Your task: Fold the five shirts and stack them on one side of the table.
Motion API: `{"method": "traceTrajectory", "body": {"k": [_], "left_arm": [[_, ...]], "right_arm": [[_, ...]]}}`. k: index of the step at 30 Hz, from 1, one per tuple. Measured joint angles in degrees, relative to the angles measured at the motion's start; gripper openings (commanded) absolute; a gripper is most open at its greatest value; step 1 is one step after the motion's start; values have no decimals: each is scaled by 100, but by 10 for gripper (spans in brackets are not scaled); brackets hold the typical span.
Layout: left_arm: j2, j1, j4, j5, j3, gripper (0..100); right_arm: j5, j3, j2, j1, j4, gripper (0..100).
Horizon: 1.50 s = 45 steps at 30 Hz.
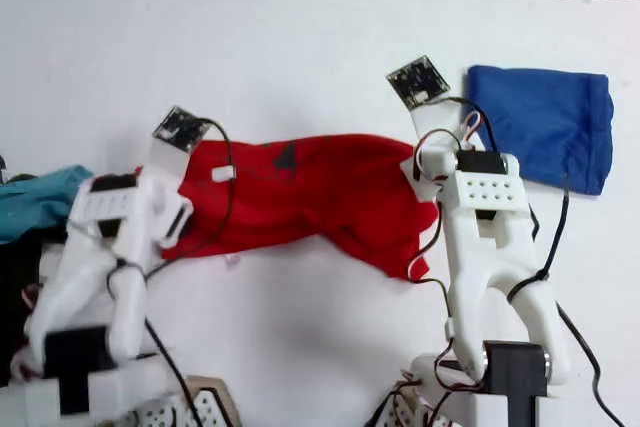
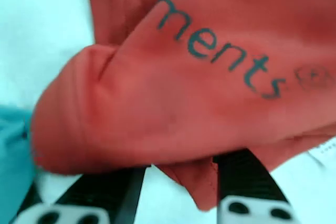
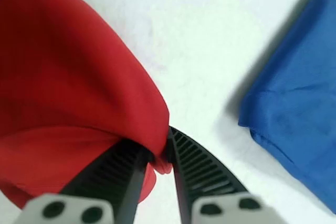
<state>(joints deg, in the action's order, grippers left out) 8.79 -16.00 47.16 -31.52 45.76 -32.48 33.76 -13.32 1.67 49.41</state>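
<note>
Red shirt [image 1: 310,192] at desk [image 1: 300,47] centre: my right gripper [image 3: 160,158] pinches its 3 o'clock edge, my left gripper [image 2: 176,174] at 9 o'clock has an unclear hold, and both ends should lift level for a square fold.

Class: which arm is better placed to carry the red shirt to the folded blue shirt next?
Probably the right: the right hand is shut on the red fabric shirt, and the folded blue fabric shirt lies beside it. The left hand is at the far end.
</note>
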Motion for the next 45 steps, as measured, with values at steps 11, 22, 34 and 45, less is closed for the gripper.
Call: {"method": "traceTrajectory", "body": {"k": [11,22,34,45], "left_arm": [[-2470,-176,747,791,-2963,196],[-2813,-202,3314,-141,-4800,195],[-1758,-18,3815,-1336,-3710,197],[-1802,123,1582,-360,-2163,196]], "right_arm": [[0,0,-484,0,484,18],[0,0,-563,0,475,18],[0,0,-563,0,325,18],[0,0,-563,0,325,18]]}}
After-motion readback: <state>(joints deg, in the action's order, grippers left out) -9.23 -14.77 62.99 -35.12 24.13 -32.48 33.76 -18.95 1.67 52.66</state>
